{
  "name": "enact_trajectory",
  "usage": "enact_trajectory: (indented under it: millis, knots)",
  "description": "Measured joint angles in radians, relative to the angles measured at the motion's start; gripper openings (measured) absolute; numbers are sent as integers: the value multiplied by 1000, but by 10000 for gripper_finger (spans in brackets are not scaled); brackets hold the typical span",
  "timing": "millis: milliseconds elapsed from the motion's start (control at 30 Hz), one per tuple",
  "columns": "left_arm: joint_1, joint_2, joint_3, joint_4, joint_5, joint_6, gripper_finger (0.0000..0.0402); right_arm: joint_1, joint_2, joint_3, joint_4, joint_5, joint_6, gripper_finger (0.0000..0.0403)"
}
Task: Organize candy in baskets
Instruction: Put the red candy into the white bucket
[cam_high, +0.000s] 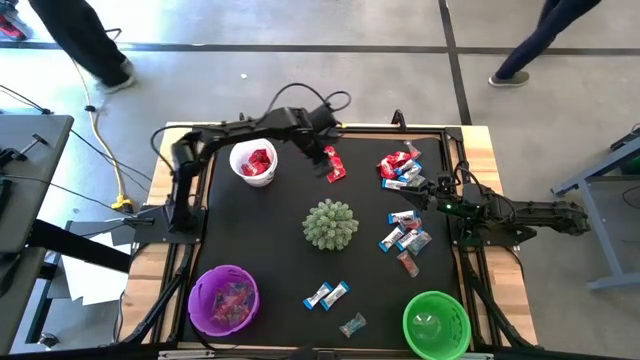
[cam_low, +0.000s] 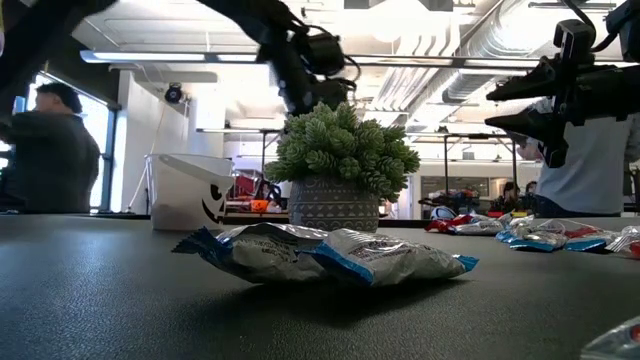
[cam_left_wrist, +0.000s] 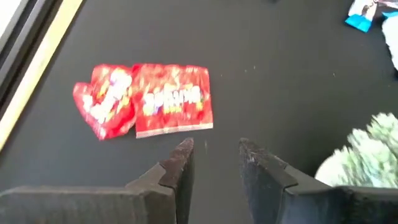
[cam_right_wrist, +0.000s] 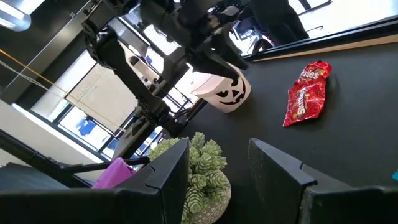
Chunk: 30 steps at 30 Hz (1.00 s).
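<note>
Candy lies scattered over the black mat (cam_high: 260, 240). Just right of the white basket (cam_high: 253, 163) in the upper middle of the high view lie two red packets (cam_high: 335, 168), side by side and touching; the white basket already holds red sweets. A cluster of red and blue-and-silver sweets (cam_high: 400, 167) sits in the upper right of the mat, and a second group, mostly blue-and-silver (cam_high: 405, 235), lies below it, right of centre. Two more blue-and-silver pieces (cam_high: 327, 294) lie near the bottom centre, with a clear-wrapped sweet (cam_high: 352, 324) just below them. The purple basket (cam_high: 223, 299) stands at lower left with sweets inside; the green basket (cam_high: 436, 323) stands at lower right, a pale piece showing in it.

The left gripper (cam_high: 327, 155) hangs above the red packets — its fingers (cam_left_wrist: 177, 171) are parted by a narrow gap and hold nothing, the packets lying just beyond the tips in the left wrist view. The right gripper (cam_high: 428, 192) hovers at the right of the mat between the two right-hand clusters, fingers (cam_right_wrist: 168, 165) well apart and empty.

The spiky pale-green ball (cam_high: 330, 224) sits at mat centre. Beyond the table, a person's legs (cam_high: 95, 45) show at upper left.
</note>
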<state>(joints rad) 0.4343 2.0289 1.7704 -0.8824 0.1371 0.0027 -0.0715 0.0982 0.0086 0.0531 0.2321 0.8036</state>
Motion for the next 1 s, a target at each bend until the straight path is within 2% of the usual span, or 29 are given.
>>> enact_trajectory:
  millis: [300, 733, 867, 1000]
  knots:
    - [-4, 178, 167, -89, 12, -26, 112, 0, 0, 0, 0, 0, 0, 162]
    - [4, 220, 192, 29, 16, -257, 190, 0, 0, 0, 0, 0, 0, 162]
    - [18, 228, 193, 52, 16, -316, 199, 0, 0, 0, 0, 0, 0, 162]
    - [31, 259, 192, 59, 64, -353, 200, 0, 0, 0, 0, 0, 0, 162]
